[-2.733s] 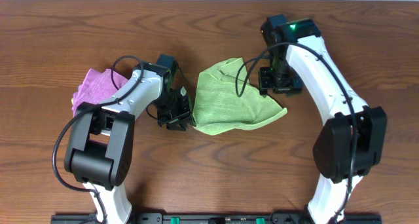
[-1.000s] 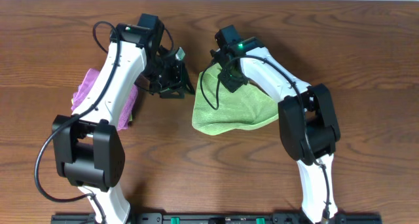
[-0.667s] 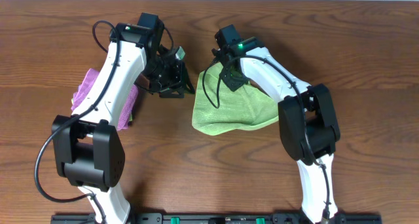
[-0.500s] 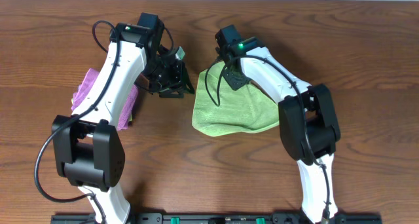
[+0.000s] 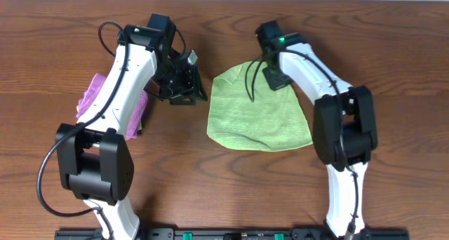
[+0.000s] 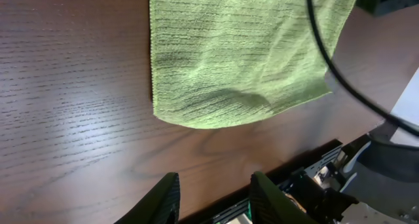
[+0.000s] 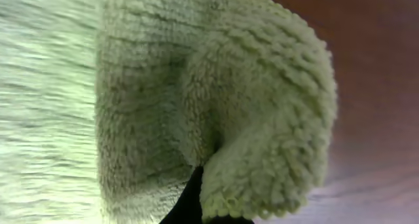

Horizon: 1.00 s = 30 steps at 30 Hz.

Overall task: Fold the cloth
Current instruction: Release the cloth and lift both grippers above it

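Observation:
The lime-green cloth [image 5: 256, 114] lies spread on the wooden table between the two arms. My right gripper [image 5: 275, 78] is at its far right corner, shut on a bunched fold of the cloth [image 7: 262, 119] that fills the right wrist view and hides most of the fingers. My left gripper [image 5: 188, 92] hovers just left of the cloth's left edge, apart from it. In the left wrist view its fingers [image 6: 167, 198] stand apart with only bare wood between them, and the cloth [image 6: 236, 54] lies ahead.
A purple-pink cloth bundle [image 5: 92, 94] sits at the left, partly under the left arm. The right arm's black cable [image 6: 340, 67] crosses above the green cloth. Bare wooden table [image 5: 224, 184] lies in front of the cloth.
My right gripper has shut on the cloth's far edge and moved right with it, drawing the folded part out so the cloth lies wider. The left arm has not moved.

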Tool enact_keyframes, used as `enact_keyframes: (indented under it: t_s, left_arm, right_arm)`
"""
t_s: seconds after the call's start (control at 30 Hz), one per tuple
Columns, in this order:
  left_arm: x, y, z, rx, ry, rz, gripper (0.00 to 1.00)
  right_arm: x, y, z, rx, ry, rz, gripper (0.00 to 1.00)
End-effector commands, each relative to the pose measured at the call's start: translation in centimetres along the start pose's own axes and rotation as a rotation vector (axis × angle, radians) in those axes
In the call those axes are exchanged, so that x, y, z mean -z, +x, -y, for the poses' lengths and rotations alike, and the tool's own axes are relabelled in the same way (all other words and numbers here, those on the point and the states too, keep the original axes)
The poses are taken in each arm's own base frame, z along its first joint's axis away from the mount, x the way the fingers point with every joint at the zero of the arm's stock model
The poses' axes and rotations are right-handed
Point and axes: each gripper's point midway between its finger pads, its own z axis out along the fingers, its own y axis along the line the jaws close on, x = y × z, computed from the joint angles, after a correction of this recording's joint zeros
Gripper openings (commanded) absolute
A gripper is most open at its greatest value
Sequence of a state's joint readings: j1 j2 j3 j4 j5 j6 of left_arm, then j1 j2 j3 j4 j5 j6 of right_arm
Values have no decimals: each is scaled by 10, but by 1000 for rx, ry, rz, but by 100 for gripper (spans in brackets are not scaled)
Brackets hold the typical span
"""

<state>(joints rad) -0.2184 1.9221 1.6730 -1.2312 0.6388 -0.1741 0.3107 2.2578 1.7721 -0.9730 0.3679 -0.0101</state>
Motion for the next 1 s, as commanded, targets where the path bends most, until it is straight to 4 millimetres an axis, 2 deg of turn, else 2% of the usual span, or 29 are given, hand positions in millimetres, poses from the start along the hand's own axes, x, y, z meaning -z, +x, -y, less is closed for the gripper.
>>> enact_keyframes:
  t_s: [0.0,0.17,0.3,0.33,0.37,0.4,0.43,0.47,0.5,0.63,0.7,0.83,0.97]
  left_arm:
    - [12,-2,3,-41,-10,37,36]
    - [12,-2,3,-41,-10,37,36]
    - [12,-2,3,-41,-10,37,36]
    - [12,-2,3,-41,-10,37,36]
    - [12,-2,3,-41,-10,37,36]
    - [12,-2,3,-41,-10,37,36]
    - [12,-2,3,-41,-10,37,36]
    - [12,-2,3,-41,-10,37,36]
    - [12,-2,3,-41,-10,37,36]
    - [12,-2,3,-41,-10,37,36]
    - [12,-2,3,-41,-10,37,36]
    - [12,-2,3,-41,-10,37,36]
    - [12,-2,3,-34,-9,37,36]
  right_arm:
    - [8,0,28,-90,41,12,1]
    - [1,6,51,-151,66,-5,1]
    - [-2,6,60,-172,69,-6,2]
    - [-2,6,62,-178,69,-4,11]
    - [-3,5,63,-181,70,-1,29]
    - [-3,4,64,-186,71,2,63]
    - [-3,4,65,-197,76,6,82]
    - [-2,3,68,-223,96,10,94]
    - [-1,3,73,-248,119,14,99]
    - [12,-6,82,-274,137,55,99]
    - [23,-11,80,-282,100,84,99]
    - [46,-27,45,-168,-120,158,98]
    - [58,-35,16,-100,-202,197,92]
